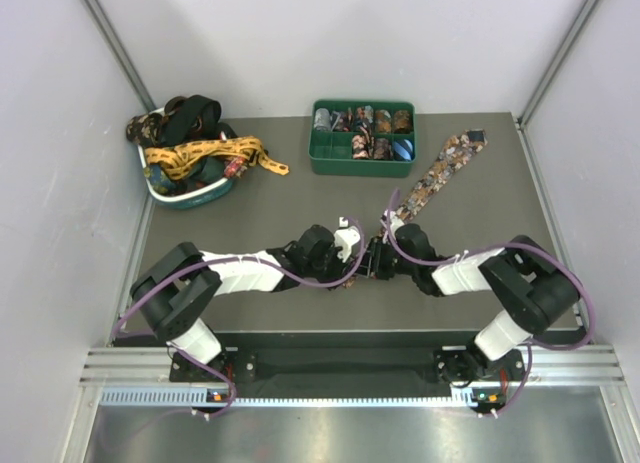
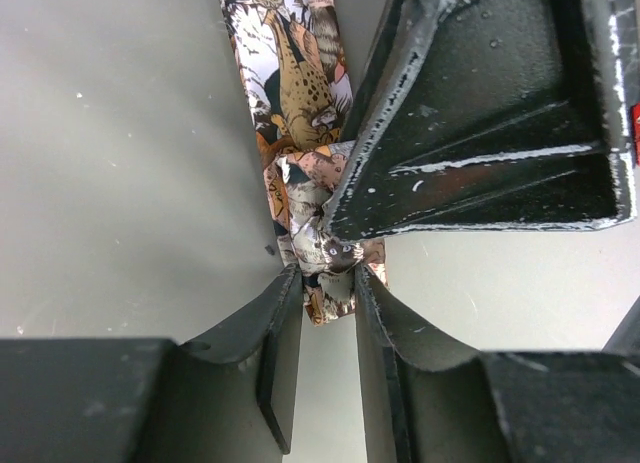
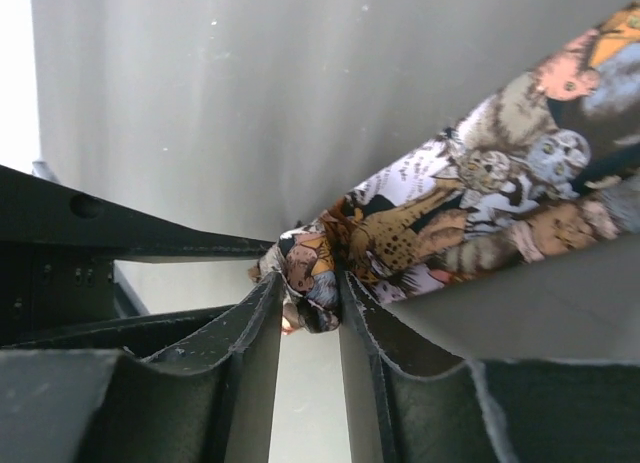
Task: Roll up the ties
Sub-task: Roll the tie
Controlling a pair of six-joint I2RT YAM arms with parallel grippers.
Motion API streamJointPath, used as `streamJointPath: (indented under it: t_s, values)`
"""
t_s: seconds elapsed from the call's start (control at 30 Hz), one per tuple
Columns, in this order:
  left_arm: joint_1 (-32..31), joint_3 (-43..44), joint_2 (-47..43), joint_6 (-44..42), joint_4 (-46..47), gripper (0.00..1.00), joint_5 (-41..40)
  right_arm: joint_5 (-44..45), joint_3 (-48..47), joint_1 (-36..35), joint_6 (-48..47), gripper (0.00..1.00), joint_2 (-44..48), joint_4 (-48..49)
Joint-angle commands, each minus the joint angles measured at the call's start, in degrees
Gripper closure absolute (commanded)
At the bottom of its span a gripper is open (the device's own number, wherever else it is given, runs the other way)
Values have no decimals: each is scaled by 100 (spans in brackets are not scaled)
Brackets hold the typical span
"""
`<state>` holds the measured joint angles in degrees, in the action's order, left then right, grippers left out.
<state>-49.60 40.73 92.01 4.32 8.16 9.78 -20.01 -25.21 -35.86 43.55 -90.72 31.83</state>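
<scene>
— Rolling started yet?
— Barely. The left gripper and right gripper, nearly closed, both pinch the brown tie's crumpled tip between them; the rest trails away unrolled. More loose ties wait beyond.

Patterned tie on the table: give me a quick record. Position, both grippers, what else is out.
patterned tie: flat, diagonal on the table, near end folded small
left gripper: shut on the folded end
right gripper: same end between its jaws; grip unclear
green tray: rolled ties in compartments
basket: loose ties piled, yellow tie hanging over rim
</scene>
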Motion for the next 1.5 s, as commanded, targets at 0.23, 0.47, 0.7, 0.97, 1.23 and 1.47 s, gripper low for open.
streamJointPath:
  t_s: [0.23,0.47,0.7,0.97,1.23,1.47]
  values:
    - [-23,93,204,-106,-131,71,-178,568,-256,70,-452,69,370,-889]
    - [-23,93,169,-89,-183,71,-248,814,-423,61,-655,66,546,-1345]
    - [-23,163,-427,78,-437,49,-257,981,-476,79,-751,58,880,-1653]
    - [-23,5,-1492,78,-711,23,-652,1183,-397,105,-804,54,1328,-1847]
    - [-14,-775,-2433,846,282,1,-2727,1176,-309,114,-874,50,1671,-1901]
    - [21,-531,-2353,1134,-220,1,-2667,999,-344,114,-962,53,1592,-1812]
